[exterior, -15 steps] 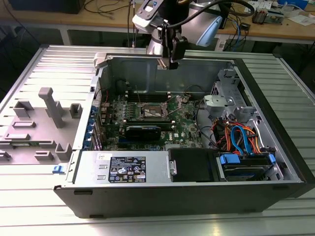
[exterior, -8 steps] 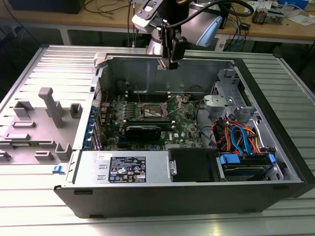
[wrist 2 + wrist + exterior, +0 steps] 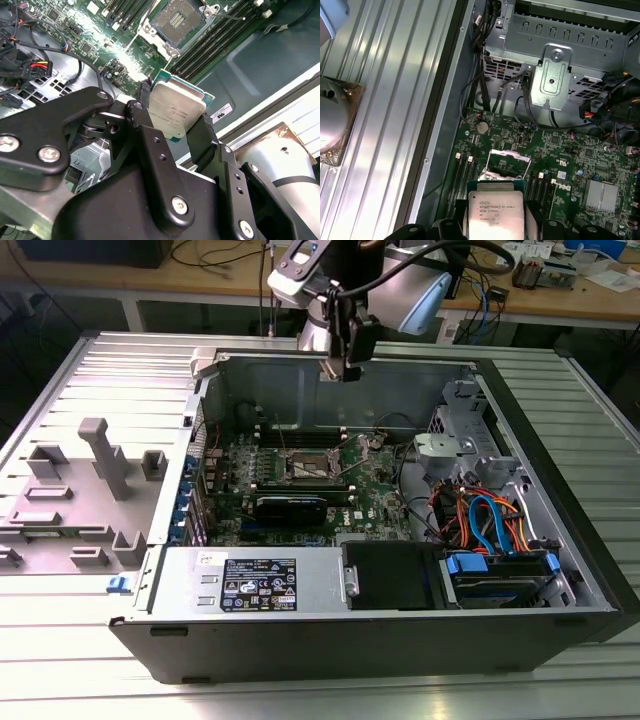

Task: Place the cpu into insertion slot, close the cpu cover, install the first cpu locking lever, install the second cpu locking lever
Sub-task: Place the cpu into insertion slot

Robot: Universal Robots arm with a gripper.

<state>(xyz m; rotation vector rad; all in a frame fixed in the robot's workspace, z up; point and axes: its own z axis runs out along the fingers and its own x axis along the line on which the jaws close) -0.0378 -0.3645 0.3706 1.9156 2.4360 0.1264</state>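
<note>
My gripper (image 3: pixel 340 366) hangs above the open computer case, near its back wall, shut on the cpu (image 3: pixel 175 111). The cpu (image 3: pixel 496 216) is a flat square chip with a silver-grey top, clamped by its edges between two black fingers (image 3: pixel 202 134). Below it on the green board lies the insertion slot (image 3: pixel 504 168), a square socket (image 3: pixel 176 19) with bare dark contacts and a silvery frame (image 3: pixel 306 466). The cpu cover (image 3: pixel 510 154) looks tilted up at the slot's edge. A thin wire lever (image 3: pixel 227 17) sticks out beside the slot.
Long black memory slots (image 3: pixel 210 42) flank the socket. A black card (image 3: pixel 290 508) lies in front of it. A metal drive cage (image 3: pixel 550 82) and coloured cables (image 3: pixel 490 520) fill the exterior view's right. Grey fixtures (image 3: pixel 100 460) stand outside the case.
</note>
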